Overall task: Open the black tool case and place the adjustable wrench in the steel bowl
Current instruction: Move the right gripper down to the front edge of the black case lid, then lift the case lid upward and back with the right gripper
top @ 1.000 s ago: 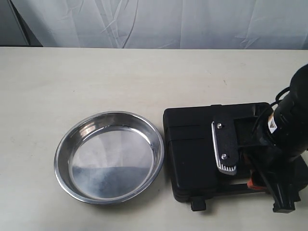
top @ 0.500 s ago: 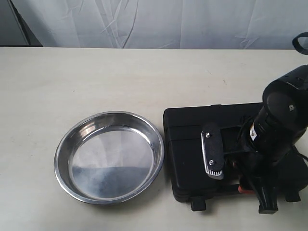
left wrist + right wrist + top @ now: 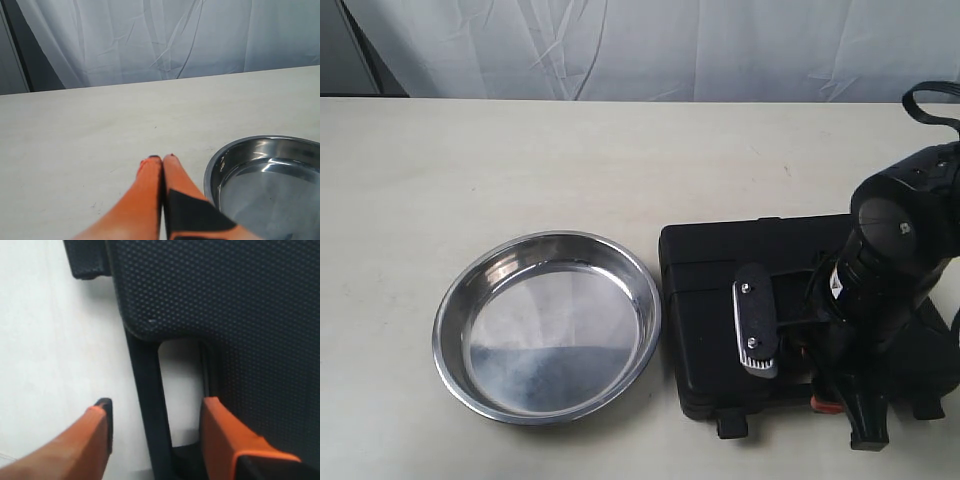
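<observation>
The right hand point(image 3: 157, 410) stands open, its fingers either side of the handle bar of the closed black tool case point(image 3: 715, 290) on the desk point(image 3: 520, 160). The left hand point(image 3: 163, 161), pinched together and empty, sits beside the steel bowl point(image 3: 212, 165).

A pale tabletop point(image 3: 520, 160) fills the scene. Behind it hangs a creased white curtain point(image 3: 650, 45), dark at left.
</observation>
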### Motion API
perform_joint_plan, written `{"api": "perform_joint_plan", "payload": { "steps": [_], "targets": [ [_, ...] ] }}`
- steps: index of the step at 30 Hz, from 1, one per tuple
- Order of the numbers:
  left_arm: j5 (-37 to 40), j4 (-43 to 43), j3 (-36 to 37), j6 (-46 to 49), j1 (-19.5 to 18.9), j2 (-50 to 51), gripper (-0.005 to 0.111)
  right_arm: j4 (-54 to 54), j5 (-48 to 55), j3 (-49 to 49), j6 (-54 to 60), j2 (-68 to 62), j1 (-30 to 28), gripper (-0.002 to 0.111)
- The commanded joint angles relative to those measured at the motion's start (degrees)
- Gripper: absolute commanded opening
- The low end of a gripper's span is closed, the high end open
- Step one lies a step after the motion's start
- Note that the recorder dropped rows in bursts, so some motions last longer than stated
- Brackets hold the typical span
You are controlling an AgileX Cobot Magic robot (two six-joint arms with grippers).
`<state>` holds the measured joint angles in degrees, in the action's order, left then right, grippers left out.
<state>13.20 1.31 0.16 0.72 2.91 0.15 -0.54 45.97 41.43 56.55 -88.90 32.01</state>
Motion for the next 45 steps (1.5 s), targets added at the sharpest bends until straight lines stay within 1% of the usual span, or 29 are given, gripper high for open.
{"api": "perform_joint_plan", "payload": {
  "steps": [1, 5, 25, 27, 29, 32, 34, 35, 45],
  "targets": [
    [0.0, 0.4, -0.2, -0.1, 0.1, -0.1, 0.0, -0.3, 0.1, -0.1, 0.4, -0.1, 0.1, 0.051],
    [0.0, 0.4, -0.2, -0.1, 0.1, -0.1, 0.0, -1.5, 0.1, -0.1, 0.4, -0.4, 0.1, 0.051],
    [0.0, 0.4, -0.2, -0.1, 0.1, -0.1, 0.0, -1.4, -0.1, -0.1, 0.4, -5.6, 0.1, 0.051],
    [0.0, 0.4, -0.2, -0.1, 0.1, -0.1, 0.0, -1.4, -0.1, -0.1, 0.4, -5.6, 0.1, 0.048],
    [0.0, 0.4, -0.2, -0.1, 0.1, -0.1, 0.0, -1.4, -0.1, -0.1, 0.4, -5.6, 0.1, 0.039],
    [0.0, 0.4, -0.2, -0.1, 0.1, -0.1, 0.0, -1.4, -0.1, -0.1, 0.4, -5.6, 0.1, 0.019],
    [0.0, 0.4, -0.2, -0.1, 0.1, -0.1, 0.0, -1.5, -0.1, -0.1, 0.4, -5.6, 0.1, 0.002],
    [0.0, 0.4, -0.2, -0.1, 0.1, -0.1, 0.0, -1.5, 0.0, -0.1, 0.4, -5.5, 0.1, 0.0],
    [0.0, 0.4, -0.2, -0.1, 0.1, -0.1, 0.0, -1.1, 4.7, 0.0, 0.4, -1.7, 0.1, -0.001]
  ]
}}
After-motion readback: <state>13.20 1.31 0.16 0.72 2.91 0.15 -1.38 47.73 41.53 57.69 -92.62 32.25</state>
